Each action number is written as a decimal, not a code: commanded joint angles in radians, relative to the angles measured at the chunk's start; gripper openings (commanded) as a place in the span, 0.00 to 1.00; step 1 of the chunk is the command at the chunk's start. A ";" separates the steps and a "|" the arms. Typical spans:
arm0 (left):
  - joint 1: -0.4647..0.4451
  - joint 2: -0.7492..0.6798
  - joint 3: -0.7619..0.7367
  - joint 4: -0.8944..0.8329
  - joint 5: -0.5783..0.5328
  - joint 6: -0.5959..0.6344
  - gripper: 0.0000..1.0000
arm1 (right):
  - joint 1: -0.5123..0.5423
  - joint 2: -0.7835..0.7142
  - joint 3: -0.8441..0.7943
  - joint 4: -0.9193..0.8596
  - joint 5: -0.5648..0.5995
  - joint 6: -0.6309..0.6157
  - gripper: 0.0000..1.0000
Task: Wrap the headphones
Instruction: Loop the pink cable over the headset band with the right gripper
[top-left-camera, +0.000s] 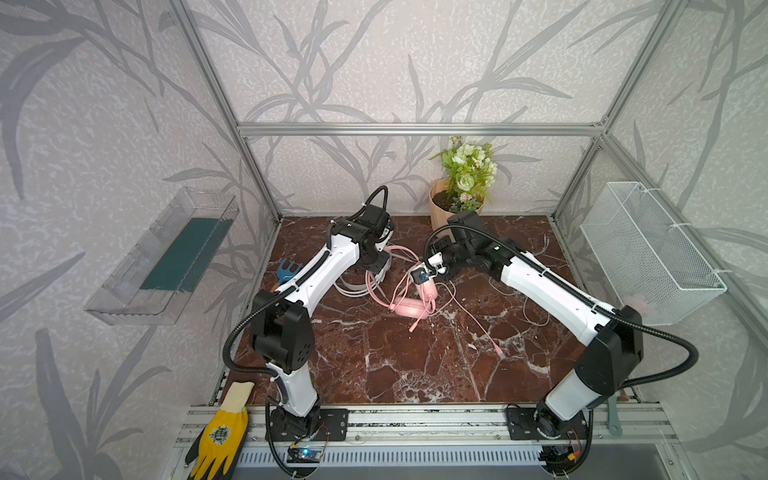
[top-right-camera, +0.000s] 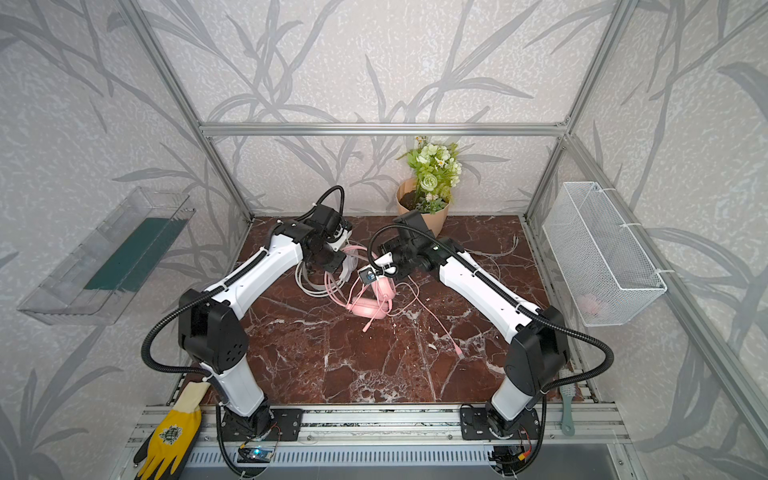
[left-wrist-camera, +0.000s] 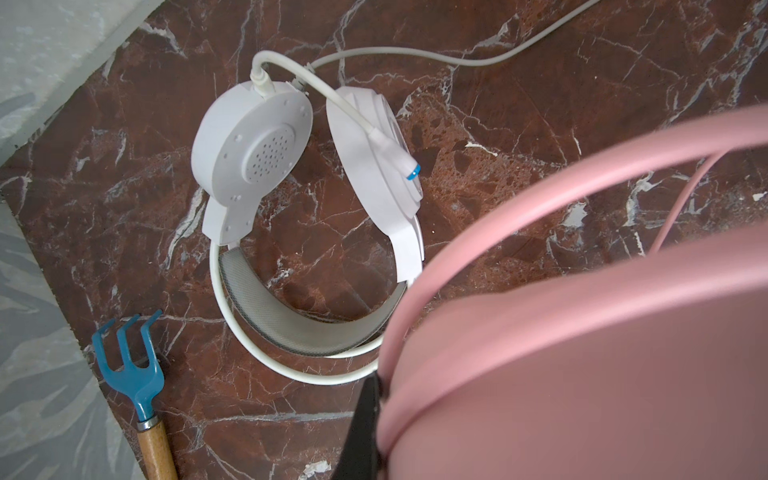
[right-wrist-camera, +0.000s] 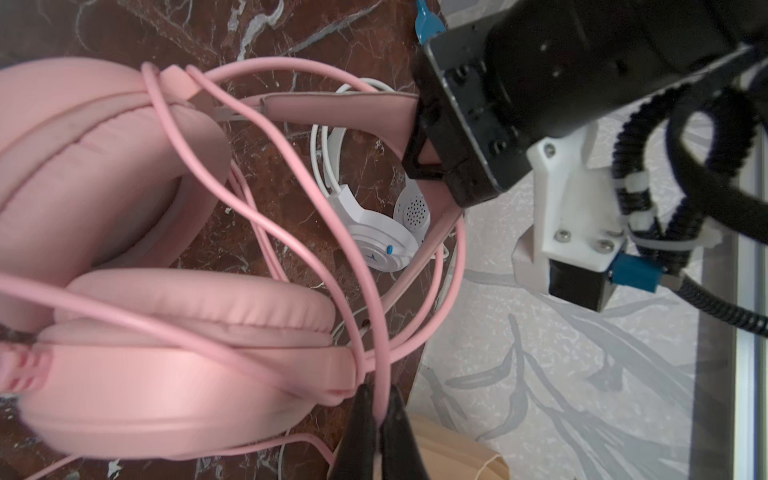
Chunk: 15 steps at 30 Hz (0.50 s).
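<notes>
Left tool (top-left-camera: 381, 270) is clamping tight on the padded headband (right-wrist-camera: 340, 104) of the pink over-ear headset (top-left-camera: 409, 305) at frame centre; right tool (right-wrist-camera: 379, 399) is pinching its thin pink cable (right-wrist-camera: 376, 365).

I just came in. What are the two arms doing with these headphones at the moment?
The left gripper is shut on the headband of the pink headphones. The right gripper pinches the pink cable; a few loose loops cross the earcups and the rest trails over the table. The white headphones lie untouched beside them, cable unwrapped.

two headphones (left-wrist-camera: 249, 145), one rake (left-wrist-camera: 129, 365), one glove (top-left-camera: 220, 432), one plant (top-left-camera: 465, 174).
</notes>
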 joint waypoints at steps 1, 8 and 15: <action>-0.003 -0.059 -0.006 0.019 0.048 0.021 0.00 | -0.014 0.026 0.035 0.011 -0.097 0.082 0.00; -0.002 -0.089 -0.030 0.052 0.121 -0.009 0.00 | -0.069 0.083 0.053 -0.031 -0.211 0.184 0.00; -0.002 -0.126 -0.082 0.068 0.142 -0.016 0.00 | -0.122 0.095 0.019 0.015 -0.302 0.266 0.00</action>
